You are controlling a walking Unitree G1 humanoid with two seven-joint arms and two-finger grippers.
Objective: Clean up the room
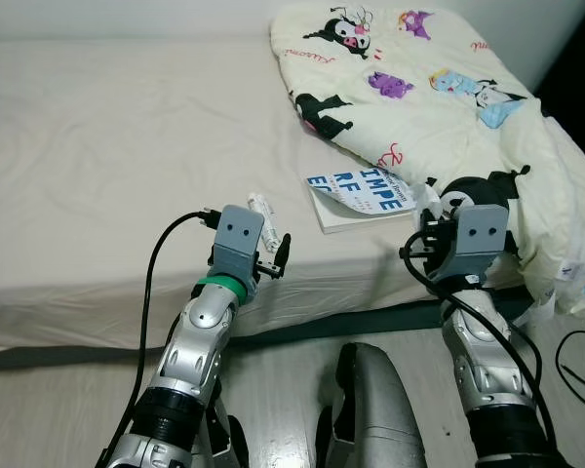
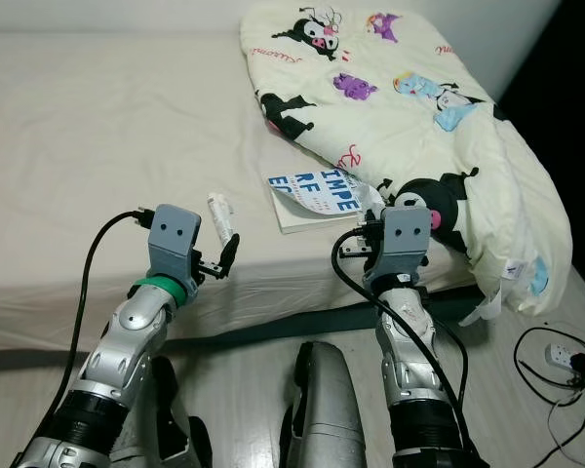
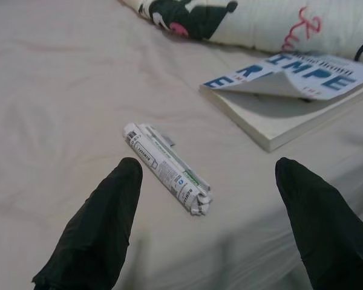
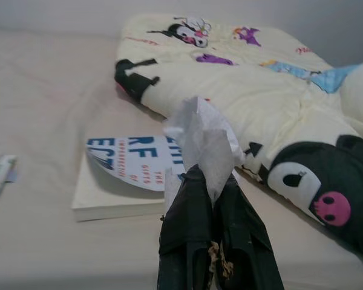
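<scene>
Standing at the near edge of a wide bed with a plain beige sheet (image 1: 97, 146), we find both arms raised over the mattress. Our left gripper (image 3: 206, 226) hangs with its two black fingers (image 3: 97, 229) spread wide apart, grasping nothing. Just beyond them a small rolled-up white printed wrapper (image 3: 166, 166) lies flat on the sheet, its nearer end sitting between the two fingertips but apart from both.

Our right gripper (image 4: 215, 181) is clenched tight on a crumpled piece of white tissue paper (image 4: 202, 139), which sticks up above the closed fingertips. This gripper is held over the bed's near edge, close to the corner of the quilt.

Beyond the right gripper a white paperback book with blue lettering (image 1: 356, 200) lies flat on the sheet, its front cover curled upward. The book sits between the rolled wrapper and a cream-coloured padded quilt printed with cartoon characters (image 1: 419, 88). The quilt is heaped over the right part of the bed and droops over the bed's near edge; its lower fold touches or overlaps the far corner of the book.

On the floor to the right, black cables and a white power strip (image 2: 565, 359) lie beside the bed.
</scene>
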